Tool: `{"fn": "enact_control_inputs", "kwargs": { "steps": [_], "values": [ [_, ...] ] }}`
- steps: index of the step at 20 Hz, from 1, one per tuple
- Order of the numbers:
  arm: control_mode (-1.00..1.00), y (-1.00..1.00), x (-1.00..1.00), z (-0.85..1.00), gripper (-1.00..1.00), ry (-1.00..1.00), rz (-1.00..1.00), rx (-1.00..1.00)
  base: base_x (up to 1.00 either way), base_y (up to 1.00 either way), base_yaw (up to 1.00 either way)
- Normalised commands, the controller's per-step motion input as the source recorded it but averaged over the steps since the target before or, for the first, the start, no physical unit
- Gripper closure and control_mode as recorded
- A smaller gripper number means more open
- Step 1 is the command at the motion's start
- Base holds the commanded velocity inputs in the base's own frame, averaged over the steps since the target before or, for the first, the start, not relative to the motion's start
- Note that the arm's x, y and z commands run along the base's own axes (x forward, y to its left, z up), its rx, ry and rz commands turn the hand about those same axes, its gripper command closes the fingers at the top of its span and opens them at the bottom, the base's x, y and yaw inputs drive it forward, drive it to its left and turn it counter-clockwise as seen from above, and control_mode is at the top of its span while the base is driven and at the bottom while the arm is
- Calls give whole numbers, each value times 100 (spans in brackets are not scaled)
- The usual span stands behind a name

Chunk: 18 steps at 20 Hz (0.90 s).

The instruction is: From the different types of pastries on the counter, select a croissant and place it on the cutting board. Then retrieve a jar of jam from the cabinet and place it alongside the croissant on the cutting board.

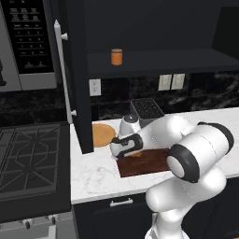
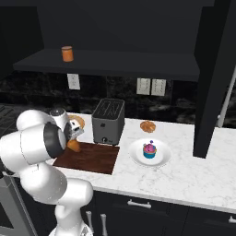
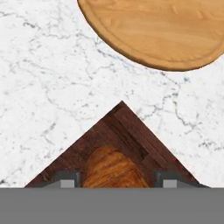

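Left base view: gripper (image 1: 125,150) low over the far-left corner of the cutting board (image 1: 144,161), a sliver of golden-brown croissant (image 1: 136,153) peeking beneath the hand; round wooden plate (image 1: 102,134) just beyond on the counter (image 1: 98,175), partly behind the open cabinet door (image 1: 77,74); jar of jam (image 1: 116,57) upright on the dark cabinet shelf, well above and untouched. Right base view: same hand at the board's far-left corner, croissant an orange-brown lump under it and right at the board surface, though resting or just above cannot be told; toaster (image 2: 108,120) just behind the board, pink-frosted cupcake (image 2: 149,150) on a white plate (image 2: 161,159) to one side, another small baked piece (image 2: 148,126) near it on the marble. Hand view: two dark fingertips (image 3: 68,180) on either flank of the croissant, jaws open around it; board corner beneath, plate edge beyond. Likely light, soft and flaky, easily crushed or shed, so best held gently across the thick middle, not the tapered ends. Jar probably stiff, smooth, heavier and prone to slip; a firm squeeze around the mid-body seems sensible.
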Motion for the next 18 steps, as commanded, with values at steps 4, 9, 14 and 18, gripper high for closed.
{"fn": "enact_control_inputs", "kwargs": {
  "steps": [4, 9, 14, 18],
  "values": [
    [-100, -21, -32, -21, 100, -2, 0, 0, 0, 0, 0],
    [-100, -8, -12, -52, -100, 0, 2, 0, 0, 0, 0],
    [-100, -19, -20, -1, -100, -5, 1, 1, 0, 0, 0],
    [-100, -3, -27, 51, -100, -1, 0, 6, 0, 0, 0]
  ]
}}
